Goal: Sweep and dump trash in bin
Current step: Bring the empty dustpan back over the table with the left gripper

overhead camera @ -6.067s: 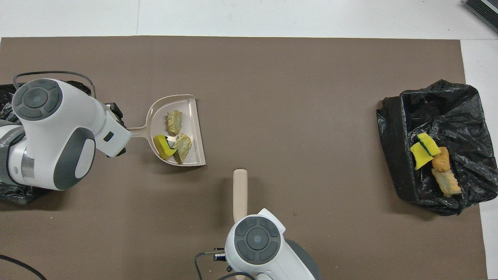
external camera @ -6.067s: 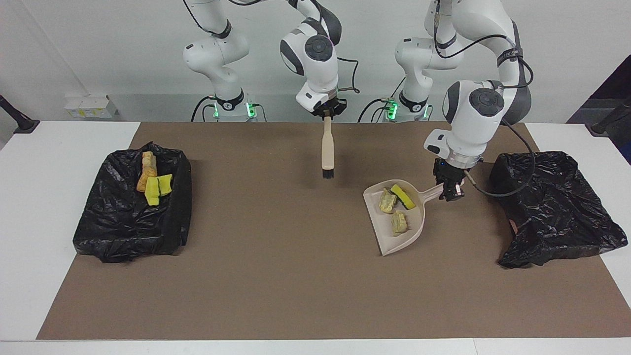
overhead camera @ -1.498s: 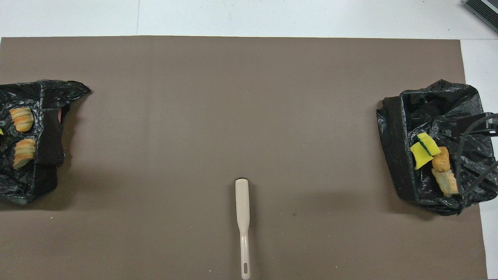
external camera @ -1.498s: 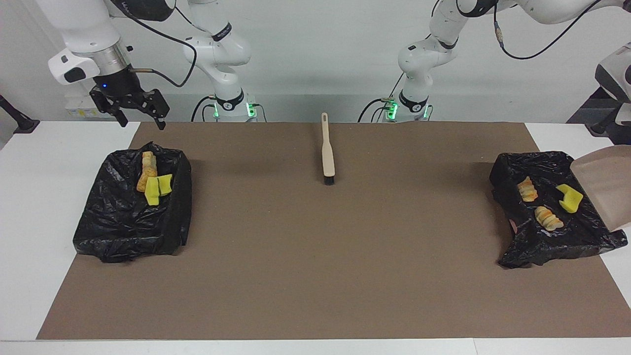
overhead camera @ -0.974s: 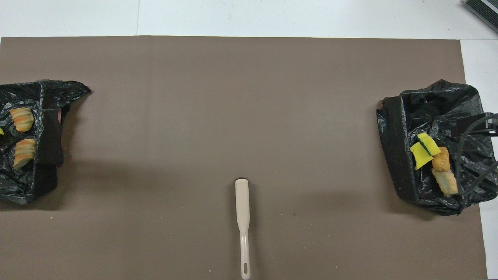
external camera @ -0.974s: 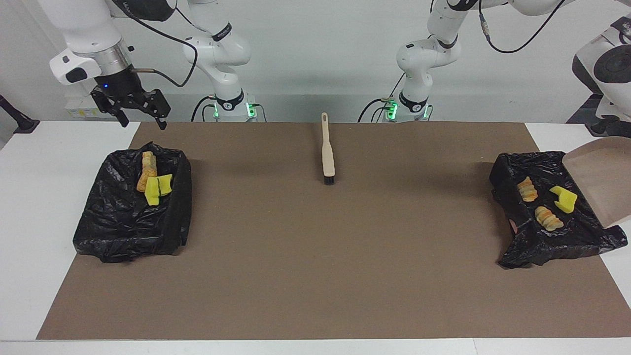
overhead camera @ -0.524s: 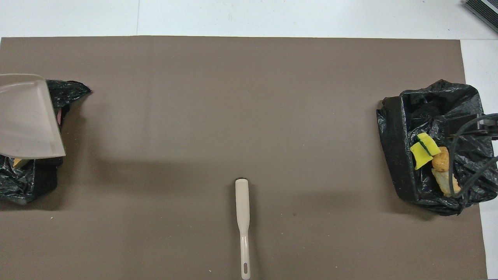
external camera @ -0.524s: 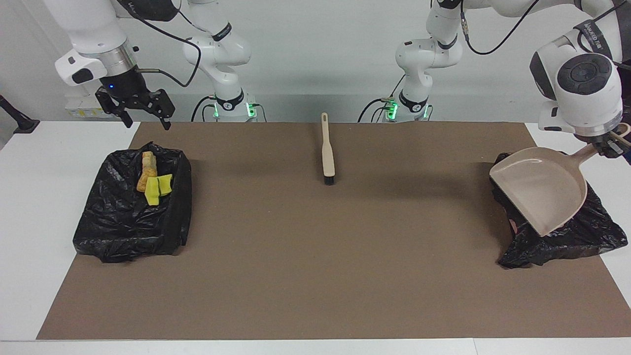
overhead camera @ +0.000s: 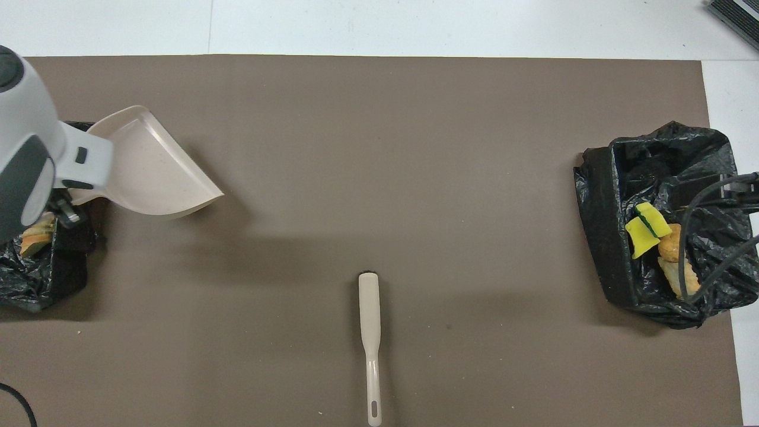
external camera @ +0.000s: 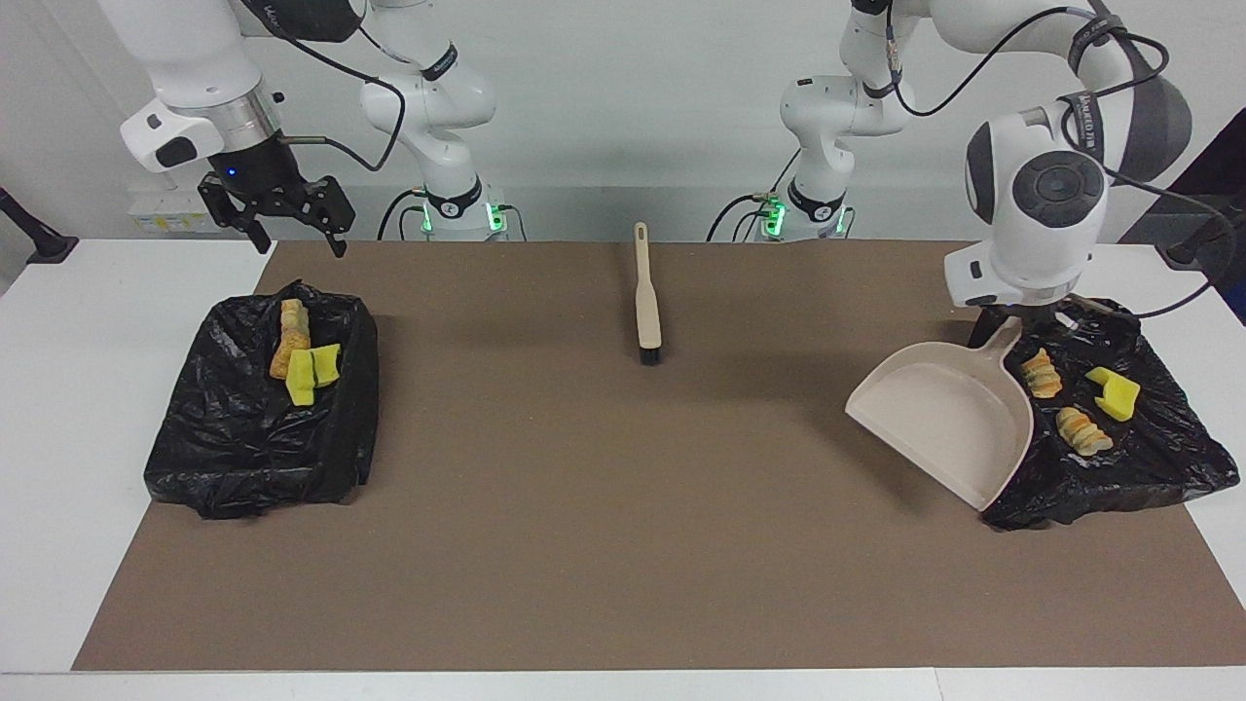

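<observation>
The trash lies in two black-bagged bins. The bin (external camera: 1149, 467) at the left arm's end holds two bread-like lumps (external camera: 1040, 373) and a yellow wedge (external camera: 1115, 392). At the right arm's end, the other bin (external camera: 243, 458) holds a bread lump (external camera: 290, 336) and yellow wedges (external camera: 313, 373). My left gripper (external camera: 993, 329) is shut on the handle of the empty beige dustpan (external camera: 949, 419), which hangs tilted over the mat beside its bin. My right gripper (external camera: 287, 219) hangs open and empty above the table's edge near its bin.
The beige brush (external camera: 645, 292) lies on the brown mat (external camera: 584, 506) midway between the arms, bristles pointing away from the robots. In the overhead view the right arm's cable (overhead camera: 711, 237) crosses over its bin (overhead camera: 605, 237). The left arm's wrist (overhead camera: 29, 172) covers part of the other bin.
The left arm has swung the empty dustpan off the bin and toward the table's middle, uncovering the dumped pieces. The right gripper has moved far, up and across to near its bin. The brush has not moved.
</observation>
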Robot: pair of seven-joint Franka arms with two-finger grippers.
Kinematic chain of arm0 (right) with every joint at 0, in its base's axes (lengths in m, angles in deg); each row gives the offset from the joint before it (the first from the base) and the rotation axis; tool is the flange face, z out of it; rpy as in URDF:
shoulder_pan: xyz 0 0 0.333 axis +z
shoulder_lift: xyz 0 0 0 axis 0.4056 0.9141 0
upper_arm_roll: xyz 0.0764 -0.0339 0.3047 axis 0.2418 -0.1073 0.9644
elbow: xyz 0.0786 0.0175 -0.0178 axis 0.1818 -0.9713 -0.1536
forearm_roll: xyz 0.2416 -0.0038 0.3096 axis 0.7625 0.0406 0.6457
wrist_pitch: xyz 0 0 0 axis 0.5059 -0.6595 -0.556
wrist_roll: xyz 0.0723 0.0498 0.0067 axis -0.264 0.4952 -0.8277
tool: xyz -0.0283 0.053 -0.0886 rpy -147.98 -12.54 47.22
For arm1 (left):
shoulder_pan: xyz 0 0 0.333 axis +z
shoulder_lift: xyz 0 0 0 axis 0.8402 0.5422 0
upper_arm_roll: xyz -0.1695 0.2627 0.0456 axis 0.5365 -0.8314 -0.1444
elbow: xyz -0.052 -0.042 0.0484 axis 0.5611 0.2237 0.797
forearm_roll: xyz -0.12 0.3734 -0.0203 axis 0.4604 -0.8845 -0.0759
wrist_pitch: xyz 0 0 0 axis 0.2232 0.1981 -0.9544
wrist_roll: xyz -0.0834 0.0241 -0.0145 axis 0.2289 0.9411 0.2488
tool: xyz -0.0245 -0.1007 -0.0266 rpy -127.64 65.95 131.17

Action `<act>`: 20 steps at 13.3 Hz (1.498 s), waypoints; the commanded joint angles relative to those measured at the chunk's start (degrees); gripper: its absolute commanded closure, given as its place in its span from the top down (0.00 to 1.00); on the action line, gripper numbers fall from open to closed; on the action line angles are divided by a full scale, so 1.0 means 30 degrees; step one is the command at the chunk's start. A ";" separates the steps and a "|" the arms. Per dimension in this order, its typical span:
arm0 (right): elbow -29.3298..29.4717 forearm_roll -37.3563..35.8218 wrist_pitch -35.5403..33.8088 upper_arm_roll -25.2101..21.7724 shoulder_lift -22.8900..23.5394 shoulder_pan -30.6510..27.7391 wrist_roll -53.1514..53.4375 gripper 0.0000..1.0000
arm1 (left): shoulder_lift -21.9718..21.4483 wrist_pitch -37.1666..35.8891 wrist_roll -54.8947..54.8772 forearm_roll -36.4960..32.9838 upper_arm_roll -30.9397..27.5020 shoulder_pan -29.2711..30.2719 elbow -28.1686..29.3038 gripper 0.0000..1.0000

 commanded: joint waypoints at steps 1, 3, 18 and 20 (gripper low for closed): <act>-0.0194 0.0320 -0.0216 -0.0085 -0.0303 0.0152 -0.0259 1.00 | 0.0265 0.0360 0.4217 0.1418 -0.0303 -0.1907 0.0540 0.00; -0.0193 0.0381 -0.0216 -0.0054 -0.0303 0.0152 -0.0259 1.00 | 0.0703 0.1005 0.7382 0.2527 -0.0303 -0.3286 0.0688 0.00; -0.0193 0.0351 -0.0303 -0.0025 -0.0332 0.0181 -0.0435 1.00 | 0.4216 0.8441 1.8930 0.8186 -0.0332 -0.9439 -0.0044 0.00; -0.0310 0.0147 -0.0449 -0.0025 -0.0391 0.0152 -0.0841 1.00 | 0.5243 0.9499 2.0313 0.8130 -0.0361 -1.0352 -0.0073 0.00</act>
